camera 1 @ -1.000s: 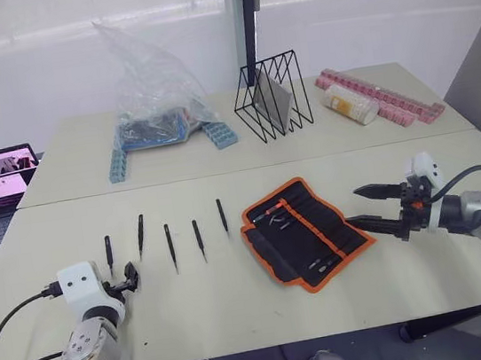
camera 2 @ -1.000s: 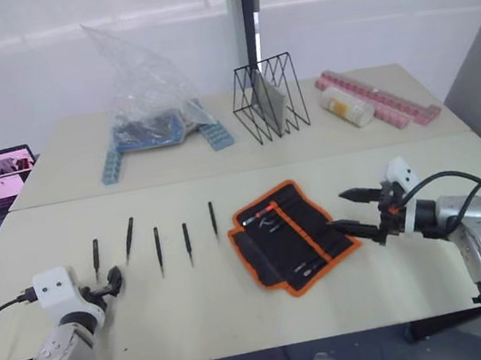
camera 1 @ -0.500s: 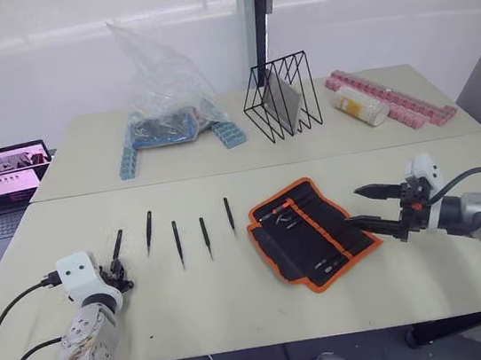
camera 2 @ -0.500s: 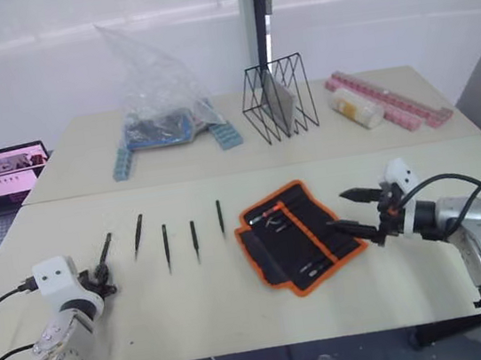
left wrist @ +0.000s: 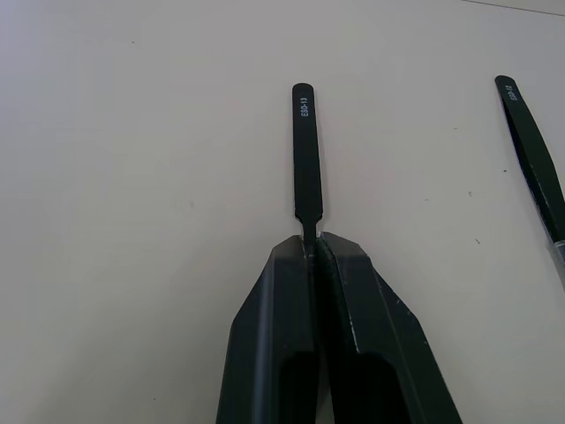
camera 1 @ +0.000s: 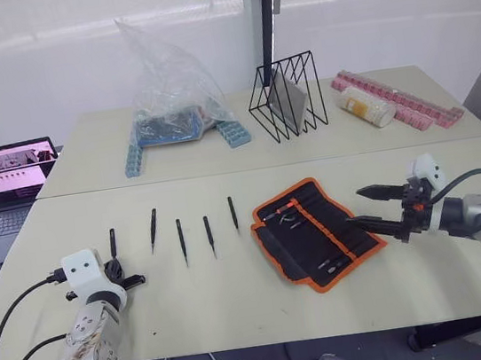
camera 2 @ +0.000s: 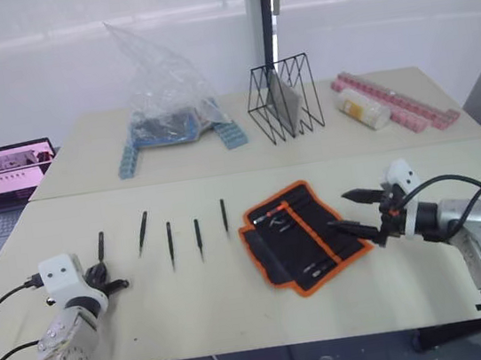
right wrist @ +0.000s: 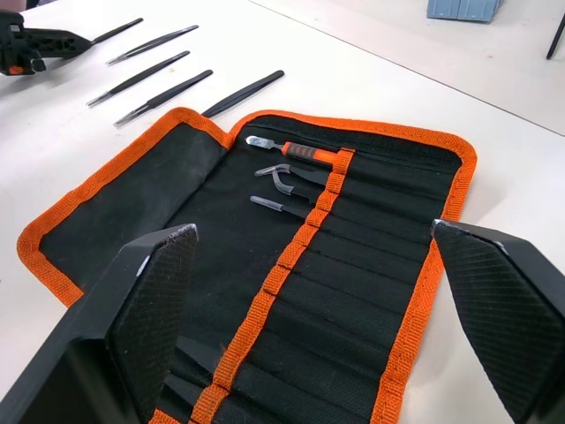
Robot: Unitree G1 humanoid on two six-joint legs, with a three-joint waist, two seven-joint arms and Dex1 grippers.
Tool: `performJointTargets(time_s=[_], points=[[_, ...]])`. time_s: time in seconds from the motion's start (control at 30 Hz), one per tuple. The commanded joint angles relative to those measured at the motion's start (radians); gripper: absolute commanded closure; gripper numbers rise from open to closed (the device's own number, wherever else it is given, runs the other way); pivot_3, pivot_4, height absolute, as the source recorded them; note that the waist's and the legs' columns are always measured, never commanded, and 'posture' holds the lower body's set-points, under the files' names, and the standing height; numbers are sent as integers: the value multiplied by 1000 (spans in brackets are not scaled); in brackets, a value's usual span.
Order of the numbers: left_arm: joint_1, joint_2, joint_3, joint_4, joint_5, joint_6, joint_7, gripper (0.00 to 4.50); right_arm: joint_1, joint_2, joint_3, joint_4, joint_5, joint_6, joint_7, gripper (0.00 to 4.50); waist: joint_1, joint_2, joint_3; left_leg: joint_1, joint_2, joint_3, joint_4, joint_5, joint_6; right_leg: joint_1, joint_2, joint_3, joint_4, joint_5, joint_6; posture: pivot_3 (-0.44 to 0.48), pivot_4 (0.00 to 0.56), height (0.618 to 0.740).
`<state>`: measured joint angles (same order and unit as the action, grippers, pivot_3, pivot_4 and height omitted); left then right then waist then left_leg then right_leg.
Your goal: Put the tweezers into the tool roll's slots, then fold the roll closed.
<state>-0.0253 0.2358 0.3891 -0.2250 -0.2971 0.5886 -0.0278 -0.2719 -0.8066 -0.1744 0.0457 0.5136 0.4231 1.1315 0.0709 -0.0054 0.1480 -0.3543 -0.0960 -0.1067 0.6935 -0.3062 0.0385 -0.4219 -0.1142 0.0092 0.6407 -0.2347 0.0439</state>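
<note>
One tweezer [left wrist: 306,159] sits clamped in the left gripper [left wrist: 315,252].

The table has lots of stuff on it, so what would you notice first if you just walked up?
Probably the tool roll, lying open near the middle of the table, black with bright orange edges. To its left lies a neat row of slim black tweezers, and the left gripper is pinched shut on the tip of the leftmost one. The right gripper hovers wide open at the roll's right edge.
</note>
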Motion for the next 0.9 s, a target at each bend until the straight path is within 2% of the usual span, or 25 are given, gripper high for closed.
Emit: performJointTargets(time_s=[0.03, 0.27, 0.37, 0.53, 0.7, 0.73, 0.9], points=[[4, 2, -41, 37, 4, 9, -32, 4484, 11, -10, -30, -47, 6, -13, -7, 0, 0, 0, 0, 0, 0, 0, 0, 0, 0, 0, 0, 0, 0, 0, 0, 0, 150, 724], [20, 106, -30, -32, 33, -27, -96, 4484, 98, 2, -72, -145, 21, 13, -83, 0, -2, -1, 0, -1, 0, 0, 0, 0, 0, -1, 1, 0, 0, 0, 0, 0, 150, 724], [17, 171, -22, -76, 22, -24, -140, 4500, 171, 24, -95, -208, 25, 26, -138, 791, -10, -4, 2, -2, 1, 0, 0, 3, -5, -3, 1, 0, -1, 0, 0, 0, 150, 724], [-29, 273, -45, -134, -2, -5, -234, 4500, 276, 93, -96, -288, -10, 23, -249, 2532, -20, -6, 4, -4, 2, 0, -1, 3, -5, -4, 2, 1, -2, 0, 0, 0, 150, 724], [-246, 363, -188, -108, -42, 17, -413, 4500, 338, 201, -78, -351, -27, 25, -382, 4254, -23, -7, 4, -4, 1, 0, 0, 3, -6, -4, 2, -1, -2, 0, -1, 0, 150, 724], [-293, 366, -226, -92, -47, 23, -445, 4500, 338, 211, -67, -355, -35, 27, -396, 4471, -24, -7, 4, -4, 1, 0, -1, 3, -6, -4, 2, -1, -2, 1, -1, 0, 150, 724], [-504, 327, -393, -19, -93, 102, -582, 4500, 344, 256, -24, -359, -72, 41, -470, 4471, -40, -7, 4, -4, 1, 0, -1, 3, -6, -4, 3, 0, -2, 1, -1, 0, 150, 724]])
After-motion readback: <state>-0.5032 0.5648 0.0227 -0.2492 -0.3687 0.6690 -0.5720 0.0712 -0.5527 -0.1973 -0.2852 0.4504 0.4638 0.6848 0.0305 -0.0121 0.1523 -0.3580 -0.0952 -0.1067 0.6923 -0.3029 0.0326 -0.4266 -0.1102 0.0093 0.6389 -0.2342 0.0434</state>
